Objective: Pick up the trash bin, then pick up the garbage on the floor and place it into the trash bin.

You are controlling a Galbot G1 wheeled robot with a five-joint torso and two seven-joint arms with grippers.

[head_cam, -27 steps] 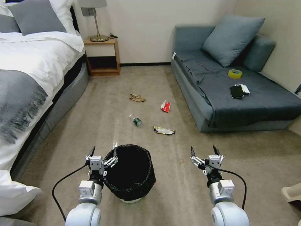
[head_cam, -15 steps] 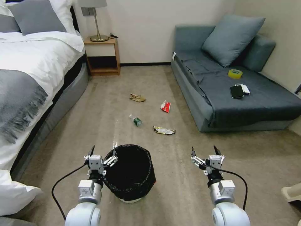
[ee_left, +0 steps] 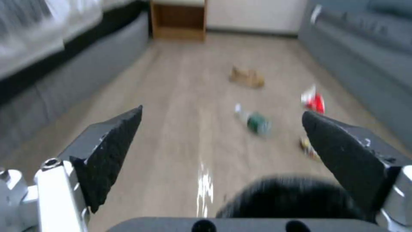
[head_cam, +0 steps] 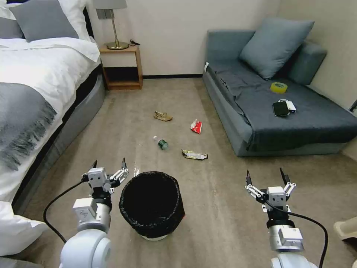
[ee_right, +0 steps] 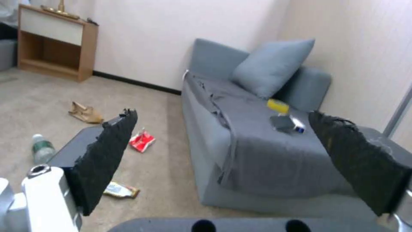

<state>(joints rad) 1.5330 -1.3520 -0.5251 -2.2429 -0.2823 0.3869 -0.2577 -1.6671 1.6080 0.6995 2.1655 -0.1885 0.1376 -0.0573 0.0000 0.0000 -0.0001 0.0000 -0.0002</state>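
The trash bin, round and white with a black bag liner, stands on the carpet just in front of me; its rim shows in the left wrist view. My left gripper is open, just left of the bin's rim and apart from it. My right gripper is open over bare carpet, well right of the bin. The garbage lies on the floor beyond the bin: crumpled tan paper, a red-and-white packet, a clear bottle with a green label and a gold-and-dark wrapper.
A bed runs along the left and a grey sofa along the right, carrying a yellow tape roll and a black phone. A wooden nightstand with a lamp stands against the far wall. Open carpet lies between.
The left gripper has moved left and slightly away from the bin's rim. The right gripper has shifted right. The bin and garbage have not moved.
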